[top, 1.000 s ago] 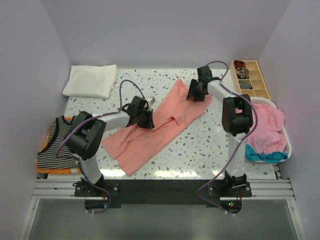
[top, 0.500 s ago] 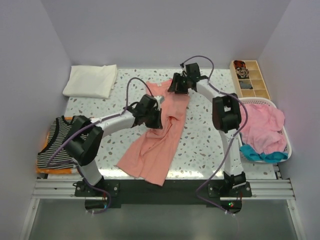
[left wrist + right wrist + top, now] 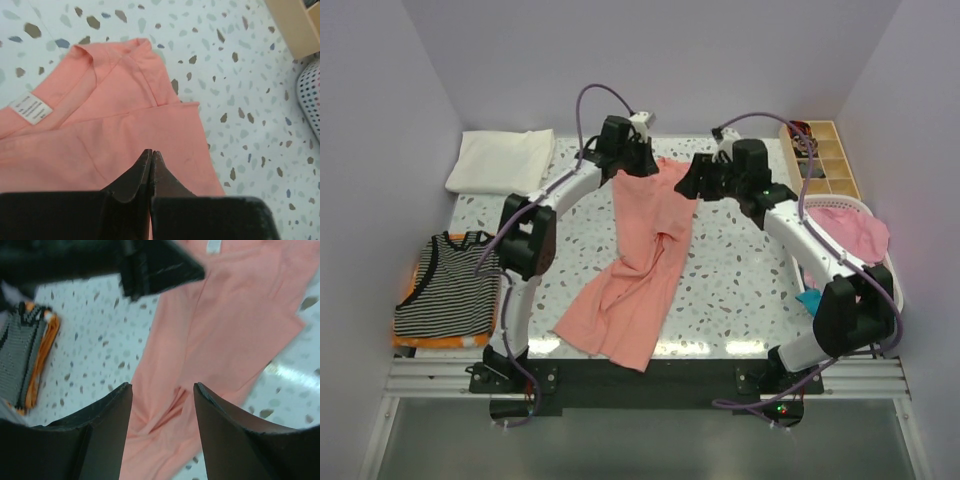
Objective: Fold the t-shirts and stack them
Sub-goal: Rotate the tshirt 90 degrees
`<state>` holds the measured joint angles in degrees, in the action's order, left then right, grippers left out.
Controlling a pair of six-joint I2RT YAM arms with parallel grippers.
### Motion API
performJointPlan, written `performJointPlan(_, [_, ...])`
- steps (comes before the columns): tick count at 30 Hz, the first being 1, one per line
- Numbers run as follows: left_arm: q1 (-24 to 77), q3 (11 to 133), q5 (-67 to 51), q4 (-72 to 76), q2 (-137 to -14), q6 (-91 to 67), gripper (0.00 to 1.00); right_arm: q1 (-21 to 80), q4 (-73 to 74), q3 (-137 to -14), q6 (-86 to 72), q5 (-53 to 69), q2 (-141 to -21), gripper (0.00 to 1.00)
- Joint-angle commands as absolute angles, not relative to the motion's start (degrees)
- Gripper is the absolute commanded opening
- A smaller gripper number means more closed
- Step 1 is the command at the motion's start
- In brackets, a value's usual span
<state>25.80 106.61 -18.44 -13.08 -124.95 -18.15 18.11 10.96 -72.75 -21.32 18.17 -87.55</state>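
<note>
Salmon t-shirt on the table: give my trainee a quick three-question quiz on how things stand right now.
1. True or false: the right gripper hangs open over the salmon t-shirt.
2. Where does the striped t-shirt lie? A: in the basket. B: at the left edge of the table. C: on the folded white cloth.
3. Which gripper is shut at the salmon t-shirt's neck end?
Key: 1 true. 2 B. 3 the left gripper.

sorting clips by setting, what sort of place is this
Probably a robotics lab test cell: two arms bolted to a rail at a speckled table, plain walls boxing it in, plus a salmon t-shirt and a basket of clothes.
</note>
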Motion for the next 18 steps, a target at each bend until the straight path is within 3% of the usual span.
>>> performJointPlan(1, [26.5,114.7,-26.4,-18.5,-134.6,-13.8,0.0,23.4,16.2,-63.5,-20.3,24.3,-84.8,0.57])
performJointPlan(6, [26.5,112.7,-25.2,-18.8,-135.4,-11.4,0.0,29.7,15.6,-58.1,-23.0,25.4,-82.6,0.57])
performJointPlan(12, [26.4,110.2,-23.5,-17.8,-135.6,-8.7,0.0,36.4,16.2,-57.1,-24.6,28.7,-88.3,0.58])
performJointPlan(18, [25.7,121.3,-22.6,-20.9,-142.6,-5.4,0.01,44.8,18.2,-56.9,-24.3,27.3,-93.9,0.58])
